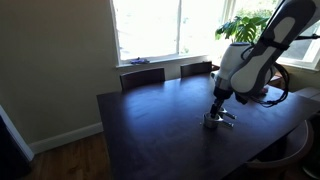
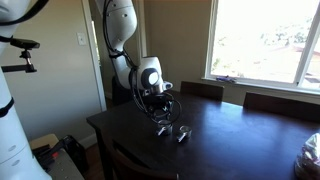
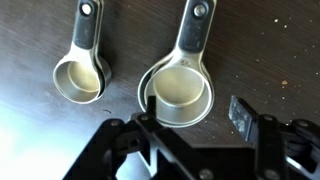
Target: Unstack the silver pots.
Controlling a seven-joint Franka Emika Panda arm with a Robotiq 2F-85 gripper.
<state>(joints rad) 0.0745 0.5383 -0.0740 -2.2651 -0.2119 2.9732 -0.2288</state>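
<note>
1. Table (image 1: 150, 135) carries two stacks of silver pots, side by side.
2. Wrist view: smaller stack (image 3: 80, 80) lies left of larger stack (image 3: 182, 95), apart, not touching.
3. Both handles run parallel toward the top of the wrist view, away from the end effector (image 3: 195, 115).
4. End effector sits directly above the larger stack, with one finger (image 3: 148, 112) over its left rim and the other finger outside its right wall, with a gap.
5. Both exterior views: pots lie on the table just beneath the end effector.
6. Two chairs (image 1: 142, 77) stand at the table's far edge, with the window (image 1: 150, 25) behind them.
</note>
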